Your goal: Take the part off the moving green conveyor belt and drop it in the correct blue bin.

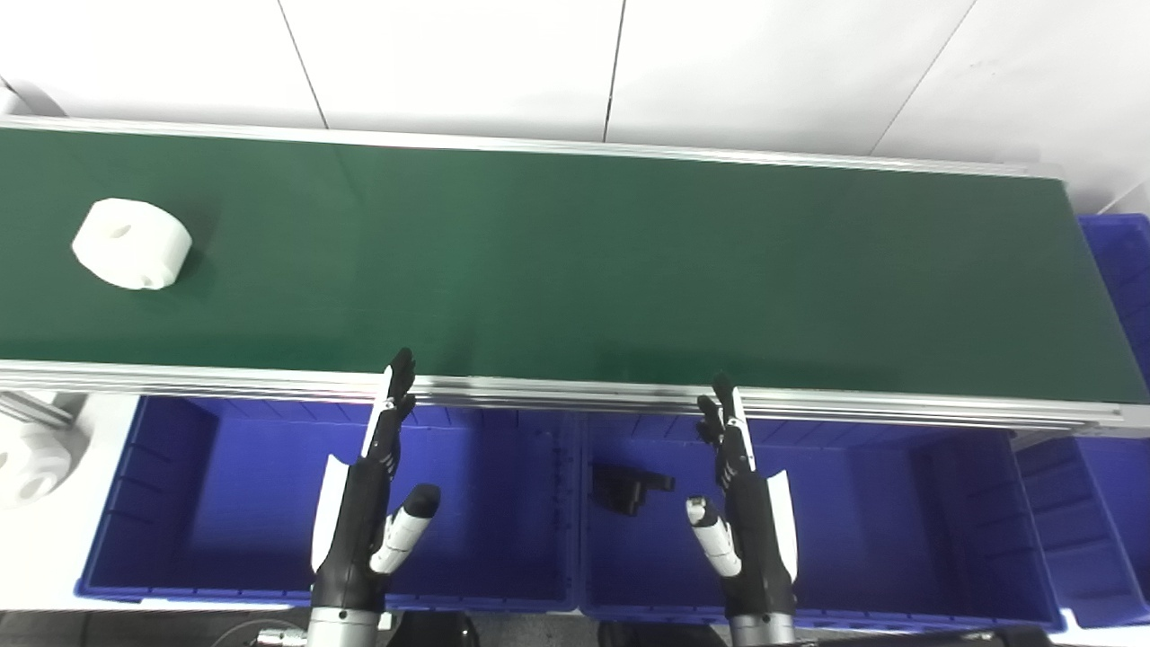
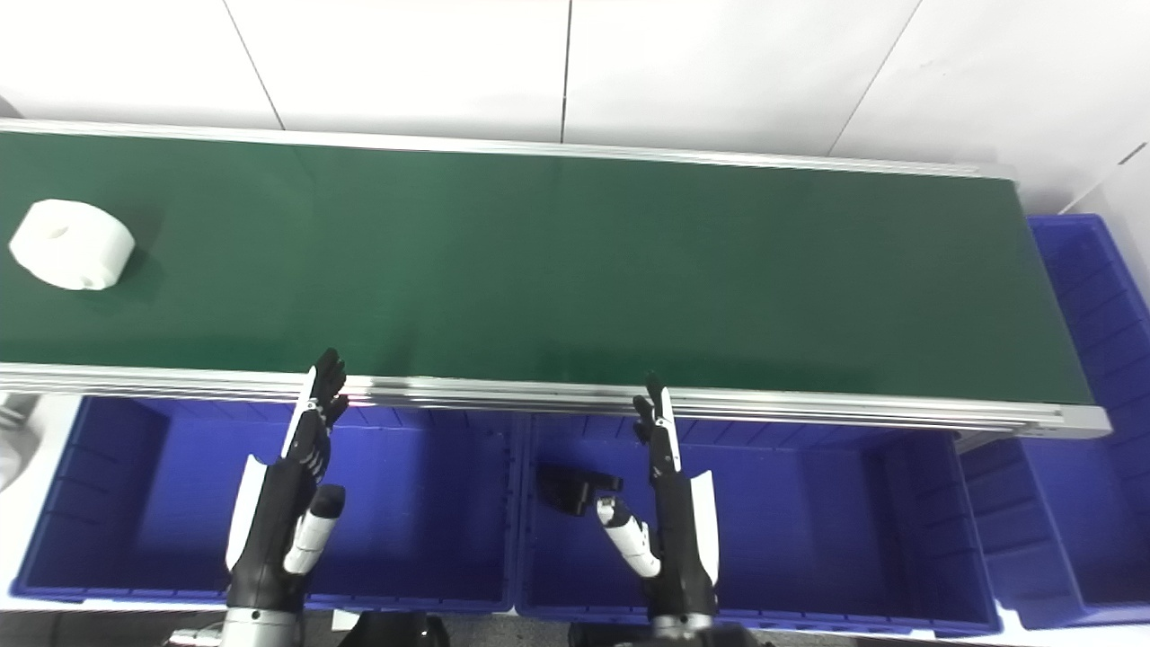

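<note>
I'm working in a factory-style sorting cell — green conveyor belt [image 1: 575, 270], aluminium rail [image 1: 575, 394], blue bins [image 1: 225, 503] below, white panelled wall [image 1: 449, 54].

Belt [image 1: 575, 270] cut off at the left edge, far end out of sight. Both forearms chopped by the bottom edge. White lump [image 1: 31, 458] at the lower left half hidden behind the frame, shape unclear. Black part [image 1: 627, 488] in the middle bin [image 1: 898, 539] too dark to make out. Right-hand bin [image 1: 1119, 261] clipped by the edge.
</note>
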Robot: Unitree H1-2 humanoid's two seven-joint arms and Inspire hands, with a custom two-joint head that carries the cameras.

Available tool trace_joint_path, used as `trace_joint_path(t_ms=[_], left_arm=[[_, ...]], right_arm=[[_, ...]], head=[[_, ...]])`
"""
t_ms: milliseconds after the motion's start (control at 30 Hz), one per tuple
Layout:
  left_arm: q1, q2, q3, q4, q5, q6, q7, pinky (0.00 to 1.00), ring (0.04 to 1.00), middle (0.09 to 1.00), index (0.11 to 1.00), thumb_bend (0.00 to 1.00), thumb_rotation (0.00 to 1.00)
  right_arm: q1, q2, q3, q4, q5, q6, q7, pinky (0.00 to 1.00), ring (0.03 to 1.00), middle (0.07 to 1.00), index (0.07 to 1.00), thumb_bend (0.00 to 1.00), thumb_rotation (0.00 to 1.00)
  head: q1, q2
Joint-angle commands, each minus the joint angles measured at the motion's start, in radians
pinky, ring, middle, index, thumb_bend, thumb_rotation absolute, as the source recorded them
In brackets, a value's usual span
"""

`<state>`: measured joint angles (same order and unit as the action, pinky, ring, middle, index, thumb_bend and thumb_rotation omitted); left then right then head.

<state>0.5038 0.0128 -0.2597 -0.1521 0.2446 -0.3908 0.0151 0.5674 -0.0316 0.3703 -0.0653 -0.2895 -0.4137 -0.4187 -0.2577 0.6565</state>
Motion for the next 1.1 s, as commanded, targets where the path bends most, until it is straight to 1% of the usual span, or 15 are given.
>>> trace_joint_path(t_ms=[0, 100, 367, 533, 767, 867, 1000, 1033, 1067], left_arm=[[0.002, -0.006, -0.007, -0.013, -0.002, -0.042, 0.004, 0.97, 0.994, 1.000, 0.990, 0.90, 1.00], [0.003, -0.008, -0.008, -0.012, 0.002, -0.046, 0.007, 0.96, 0.990, 1.000, 0.986, 0.89, 1.00], [0.000, -0.009, -0.010, -0.009, -0.001, -0.040, 0.005, 0.96, 0.989, 1.000, 0.993, 0.88, 1.00], [-0.003, -0.008, -0.009, -0.006, -0.006, -0.038, 0.002, 0.97, 0.988, 1.000, 0.994, 0.87, 1.00], [-0.004, -0.011, -0.011, -0.004, 0.004, -0.039, 0.005, 0.95, 0.981, 1.000, 0.995, 0.87, 1.00], [-0.001, -0.014, -0.013, -0.005, 0.011, -0.039, 0.008, 0.95, 0.980, 1.000, 0.994, 0.86, 1.00], [0.002, -0.024, -0.018, 0.007, 0.022, -0.054, 0.019, 0.93, 0.968, 0.999, 0.982, 0.84, 0.99], [0.004, -0.027, -0.022, 0.011, 0.021, -0.056, 0.019, 0.93, 0.968, 1.000, 0.982, 0.85, 0.98], [0.005, -0.028, -0.024, 0.015, 0.023, -0.059, 0.020, 0.92, 0.966, 0.998, 0.982, 0.85, 0.97]], right_arm=[[0.003, 0.001, 0.002, -0.018, -0.007, -0.055, 0.012, 0.92, 0.955, 0.999, 1.000, 0.97, 1.00], [0.004, -0.001, 0.003, -0.021, -0.006, -0.055, 0.019, 0.94, 0.967, 1.000, 1.000, 0.97, 1.00], [-0.005, -0.006, 0.009, -0.010, -0.026, -0.056, 0.003, 0.92, 0.960, 1.000, 1.000, 0.93, 0.99], [-0.002, 0.000, 0.002, -0.013, -0.037, -0.055, 0.010, 0.92, 0.962, 1.000, 1.000, 0.92, 0.99], [-0.005, -0.007, 0.007, -0.016, -0.023, -0.056, 0.009, 0.94, 0.966, 1.000, 1.000, 0.89, 0.97], [-0.003, -0.011, 0.005, -0.019, -0.021, -0.056, 0.010, 0.94, 0.966, 1.000, 1.000, 0.88, 0.97], [-0.002, -0.021, 0.004, -0.017, -0.012, -0.056, 0.008, 0.94, 0.965, 1.000, 1.000, 0.88, 0.97], [-0.001, -0.027, 0.005, -0.016, -0.004, -0.056, 0.010, 0.94, 0.967, 1.000, 1.000, 0.88, 0.97], [-0.001, -0.032, 0.005, -0.015, 0.002, -0.056, 0.012, 0.95, 0.971, 1.000, 1.000, 0.89, 0.96]], head=[[0.001, -0.001], [0.003, -0.001], [0.008, -0.004], [0.007, -0.001], [0.011, 0.002], [0.024, 0.005], [0.054, -0.014], [0.074, -0.029], [0.078, -0.032]])
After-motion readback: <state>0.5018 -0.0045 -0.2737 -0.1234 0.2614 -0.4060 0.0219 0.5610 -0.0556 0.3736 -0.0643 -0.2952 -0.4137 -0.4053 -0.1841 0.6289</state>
